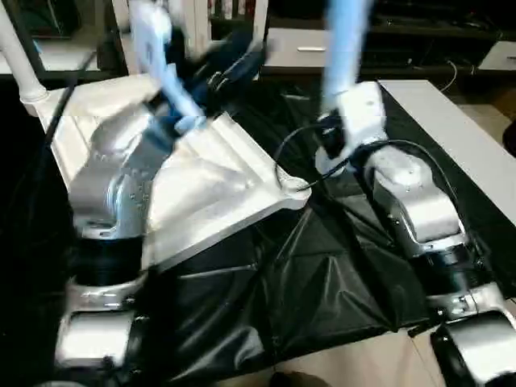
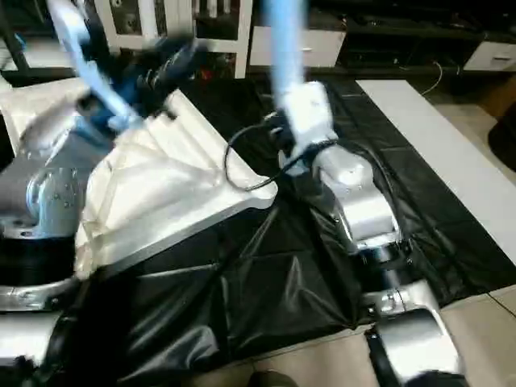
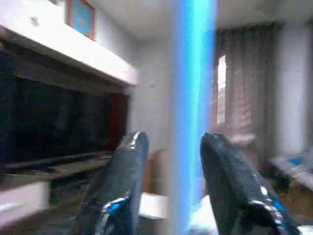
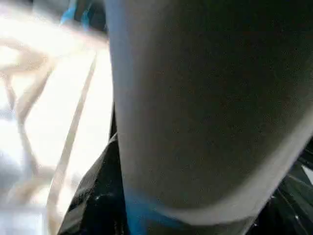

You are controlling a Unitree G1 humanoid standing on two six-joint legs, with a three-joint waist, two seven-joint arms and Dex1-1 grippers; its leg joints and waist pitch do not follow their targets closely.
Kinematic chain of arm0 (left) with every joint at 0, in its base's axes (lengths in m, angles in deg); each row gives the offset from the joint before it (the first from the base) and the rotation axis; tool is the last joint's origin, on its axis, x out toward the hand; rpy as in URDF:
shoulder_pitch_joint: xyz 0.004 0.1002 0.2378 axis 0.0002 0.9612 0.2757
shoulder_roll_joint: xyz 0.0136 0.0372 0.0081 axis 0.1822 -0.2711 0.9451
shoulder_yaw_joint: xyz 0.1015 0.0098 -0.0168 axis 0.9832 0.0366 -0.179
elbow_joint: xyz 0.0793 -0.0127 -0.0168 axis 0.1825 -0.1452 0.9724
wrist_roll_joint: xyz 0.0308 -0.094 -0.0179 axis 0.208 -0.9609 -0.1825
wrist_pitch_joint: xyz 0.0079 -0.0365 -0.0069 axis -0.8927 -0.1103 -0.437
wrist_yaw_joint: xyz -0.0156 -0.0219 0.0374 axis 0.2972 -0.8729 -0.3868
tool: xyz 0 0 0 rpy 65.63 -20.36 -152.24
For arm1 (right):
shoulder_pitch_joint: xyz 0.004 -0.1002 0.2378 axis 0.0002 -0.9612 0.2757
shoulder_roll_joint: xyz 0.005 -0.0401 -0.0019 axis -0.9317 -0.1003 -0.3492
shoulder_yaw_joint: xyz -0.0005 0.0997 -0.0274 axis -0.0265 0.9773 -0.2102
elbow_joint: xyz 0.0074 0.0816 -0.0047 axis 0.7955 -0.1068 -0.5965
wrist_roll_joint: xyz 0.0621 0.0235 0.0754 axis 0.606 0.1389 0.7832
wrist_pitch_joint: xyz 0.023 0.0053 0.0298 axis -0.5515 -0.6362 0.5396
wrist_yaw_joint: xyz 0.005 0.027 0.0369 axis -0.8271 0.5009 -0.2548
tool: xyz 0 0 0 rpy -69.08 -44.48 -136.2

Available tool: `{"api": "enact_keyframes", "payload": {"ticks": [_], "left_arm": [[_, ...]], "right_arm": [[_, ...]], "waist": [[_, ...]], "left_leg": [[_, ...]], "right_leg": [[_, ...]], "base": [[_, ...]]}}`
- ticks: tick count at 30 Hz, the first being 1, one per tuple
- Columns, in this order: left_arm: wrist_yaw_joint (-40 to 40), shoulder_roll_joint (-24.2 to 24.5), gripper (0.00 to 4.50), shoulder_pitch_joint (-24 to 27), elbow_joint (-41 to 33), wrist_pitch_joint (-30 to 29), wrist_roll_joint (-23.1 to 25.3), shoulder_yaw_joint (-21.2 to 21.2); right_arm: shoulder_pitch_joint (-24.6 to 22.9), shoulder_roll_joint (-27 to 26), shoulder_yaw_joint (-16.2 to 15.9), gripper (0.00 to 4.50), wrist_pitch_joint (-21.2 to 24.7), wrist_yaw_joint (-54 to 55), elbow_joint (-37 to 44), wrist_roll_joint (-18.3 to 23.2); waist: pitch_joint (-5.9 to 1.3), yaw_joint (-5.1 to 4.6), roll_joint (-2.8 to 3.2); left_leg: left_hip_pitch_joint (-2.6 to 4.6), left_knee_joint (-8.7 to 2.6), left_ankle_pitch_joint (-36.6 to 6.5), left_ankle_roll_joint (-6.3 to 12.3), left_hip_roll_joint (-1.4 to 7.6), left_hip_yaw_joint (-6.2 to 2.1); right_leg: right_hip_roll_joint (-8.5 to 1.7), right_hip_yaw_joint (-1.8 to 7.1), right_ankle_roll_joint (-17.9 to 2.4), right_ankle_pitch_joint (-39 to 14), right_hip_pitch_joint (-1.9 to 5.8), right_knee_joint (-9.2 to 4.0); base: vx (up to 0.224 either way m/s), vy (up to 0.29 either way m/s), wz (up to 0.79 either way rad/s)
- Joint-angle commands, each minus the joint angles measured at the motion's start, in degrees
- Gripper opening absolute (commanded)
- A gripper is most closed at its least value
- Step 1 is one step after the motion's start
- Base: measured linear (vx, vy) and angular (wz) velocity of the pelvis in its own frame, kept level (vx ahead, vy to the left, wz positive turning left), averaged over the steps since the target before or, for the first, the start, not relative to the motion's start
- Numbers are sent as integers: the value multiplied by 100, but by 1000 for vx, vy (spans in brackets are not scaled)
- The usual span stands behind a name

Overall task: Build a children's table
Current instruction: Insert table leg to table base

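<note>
Table top (image 1: pixel 201 181): white plastic, laid underside up on a black sheet (image 1: pixel 322 282), tilted, ribs seen across its face; one rounded corner socket (image 1: pixel 294 191) lies at the near right corner, just beside the right arm.

Leg, fitted (image 1: pixel 20 60): a white tube is seen standing in the far left corner of the top, leaning outward.

Leg, right (image 1: pixel 343 44): a white tube is seen rising to the upper edge of the head views above the right gripper (image 1: pixel 334 133). In the right wrist view the tube (image 4: pixel 205 107) is pressed close against the camera with a black finger (image 4: pixel 93 200) beside it; the tube seems to be held, though the finger gap itself cannot be told.

Left arm (image 1: pixel 157 60): its blurred white wrist bracket is seen slanting over the far part of the top, near the left gripper (image 1: pixel 230 60). In the left wrist view a pale upright tube (image 3: pixel 195 112) stands between the two black fingers (image 3: pixel 122 181), which are parted with a gap on each side; nothing is seen gripped.

Surroundings: a black cable (image 1: pixel 278 161) is looped over the socket corner; a white strip of floor (image 1: pixel 459 137) runs along the right of the sheet; a white cabinet (image 2: pixel 185 24) and dark low furniture (image 1: pixel 403 36) are set behind; a shelf (image 3: pixel 63 49), a framed picture (image 3: pixel 80 17) and a curtain (image 3: pixel 244 93) are seen in the left wrist view
</note>
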Motion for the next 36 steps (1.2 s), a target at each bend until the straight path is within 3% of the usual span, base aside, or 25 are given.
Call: {"api": "enact_keyframes", "payload": {"ticks": [1,4,10,12,17,20,27,32,36], "left_arm": [[-67,-152,242,-40,-23,-228,-265,103],[-42,-279,255,-84,-12,-369,-448,101],[-339,-326,295,-207,213,-420,-311,58],[-584,-349,331,-295,374,-364,-274,-71],[-1041,-268,375,-389,660,-468,-135,-252],[-1108,-260,385,-406,692,-550,-286,-352],[-1124,-405,448,-513,591,-795,-966,-660],[-1141,-434,450,-582,616,-979,-1210,-768],[-1097,-317,450,-511,610,-1152,-1109,-602]], "right_arm": [[71,75,-151,180,309,-102,257,-96],[55,68,-246,180,529,-157,409,-81],[30,180,-465,180,714,-341,582,-298],[2,208,-510,180,671,-360,618,-437],[50,192,-398,180,677,-91,689,-576],[96,237,-397,180,761,-92,704,-613],[16,245,-447,180,818,-214,773,-719],[-81,332,-680,180,762,-426,800,-823],[-129,350,-749,180,677,-456,804,-964]], "waist": [[-565,36,131],[-568,50,81],[-542,50,106],[-540,45,112],[-551,38,130],[-565,53,122],[-587,78,119],[-571,77,128],[-563,73,146]], "left_leg": [[204,-377,-967,-107,470,-257],[192,-381,-933,-83,475,-259],[228,-389,-1354,-314,475,-281],[227,-393,-1483,-388,474,-292],[233,-397,-1536,-468,472,-313],[214,-391,-1379,-416,473,-314],[207,-353,-1000,-236,461,-279],[220,-360,-1165,-271,468,-282],[223,-373,-1283,-353,472,-300]], "right_leg": [[-438,293,-1328,-931,260,-300],[-412,288,-1318,-849,267,-296],[-399,277,-1127,-1401,222,-345],[-400,275,-1061,-1551,215,-360],[-401,271,-957,-1545,203,-354],[-412,272,-999,-1319,227,-327],[-403,268,-1315,-723,266,-263],[-402,267,-1297,-943,264,-286],[-404,267,-1202,-1138,258,-299]], "base": [[0,0,0],[0,0,0],[0,0,0],[0,0,0],[0,0,0],[0,0,0],[0,0,0],[0,0,0],[0,0,0]]}}
